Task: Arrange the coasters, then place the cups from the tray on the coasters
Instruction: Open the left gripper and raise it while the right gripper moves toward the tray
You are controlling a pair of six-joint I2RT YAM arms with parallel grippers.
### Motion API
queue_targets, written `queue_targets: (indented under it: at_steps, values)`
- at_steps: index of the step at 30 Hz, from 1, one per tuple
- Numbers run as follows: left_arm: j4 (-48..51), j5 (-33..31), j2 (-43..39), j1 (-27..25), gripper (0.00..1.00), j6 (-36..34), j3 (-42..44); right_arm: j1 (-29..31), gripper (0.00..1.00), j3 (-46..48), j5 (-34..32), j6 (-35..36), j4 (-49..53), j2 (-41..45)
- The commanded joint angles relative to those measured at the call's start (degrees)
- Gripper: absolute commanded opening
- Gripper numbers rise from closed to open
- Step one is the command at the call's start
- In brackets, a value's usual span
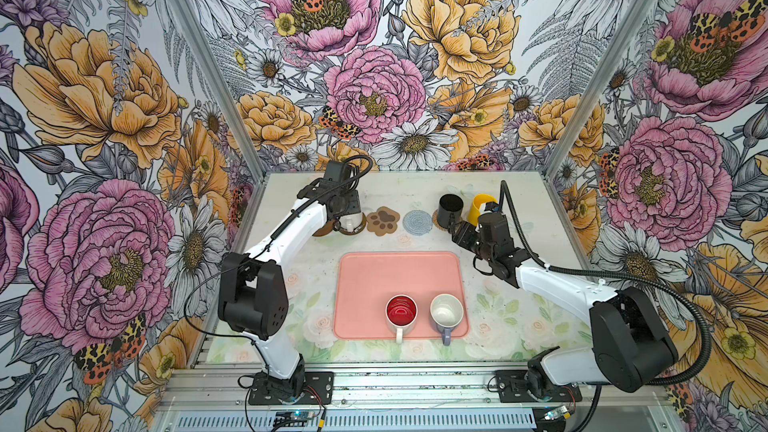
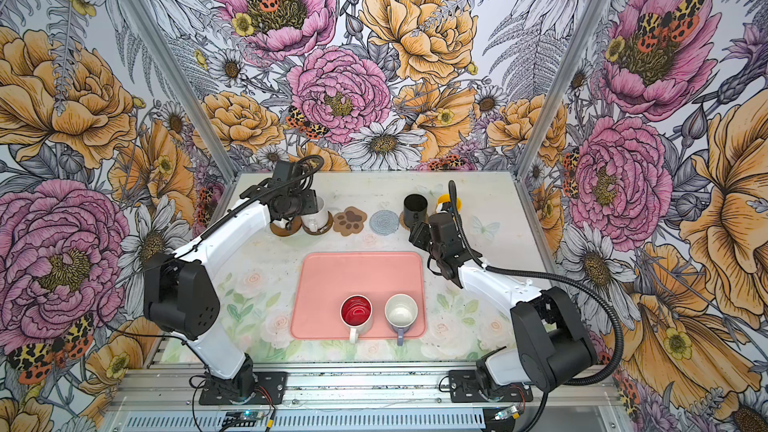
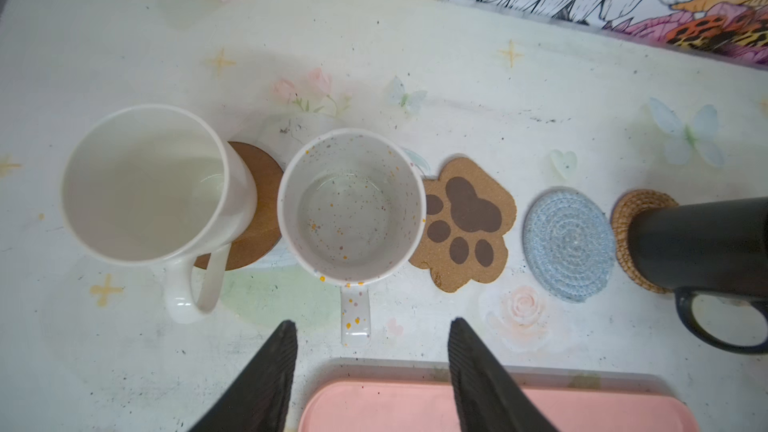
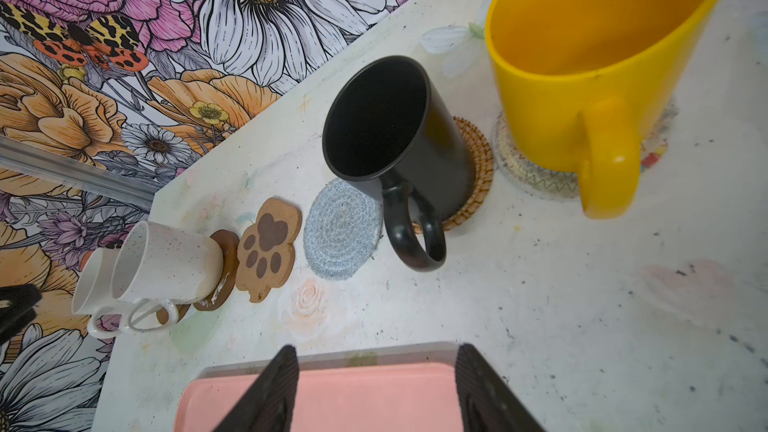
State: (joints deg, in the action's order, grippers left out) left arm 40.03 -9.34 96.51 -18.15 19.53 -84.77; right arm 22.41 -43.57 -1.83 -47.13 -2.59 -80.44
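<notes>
Both your tools hang apart and empty between tray and coaster row.

Behind the tools, the salmon-pink rectangular tray (image 1: 374, 276) holds the white mug with a red interior (image 1: 401, 310) and the lavender mug (image 1: 446, 311). Your left tool (image 3: 374, 323) grips nothing; the handle of the speckled white mug (image 3: 352, 205) pokes between its tips, touching neither. To that tool's left, the plain white mug (image 3: 145, 184) stands on a glossy brown disc coaster (image 3: 257, 201); to its right lie the tan paw-print coaster (image 3: 461, 222) and grey-blue woven round (image 3: 569, 243), both bare. Beyond your right tool (image 4: 377, 349), the black mug (image 4: 395, 139) sits on the tan rattan round (image 4: 478, 160) and the yellow mug (image 4: 602, 56) on the pale woven round (image 4: 536, 176).
</notes>
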Motion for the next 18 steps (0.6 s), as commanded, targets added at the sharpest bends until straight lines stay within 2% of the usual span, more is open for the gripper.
queue_targets:
  at_steps: [1,6,9,13,18]
  values:
    - [-1.2,-5.2,-4.1,-2.3,0.61,0.4,1.0,-0.2,0.62,-2.0,0.0,-0.3,0.6,-0.2]
    - [-3.6,-6.8,-11.1,-5.2,0.62,1.4,3.0,0.0,0.62,-1.9,0.0,0.1,0.8,0.5]
    - [-10.6,-7.2,-16.5,-7.0,0.64,3.4,8.0,0.4,0.63,-2.4,-0.2,0.6,2.0,0.7]
    - [-17.8,-11.4,-22.6,-10.3,0.71,3.9,15.1,2.1,0.62,-4.6,-2.2,2.7,5.5,1.9]
    - [-20.8,-11.1,-25.2,-12.4,0.74,1.0,19.7,8.4,0.63,-8.0,-13.2,9.7,12.5,9.8]
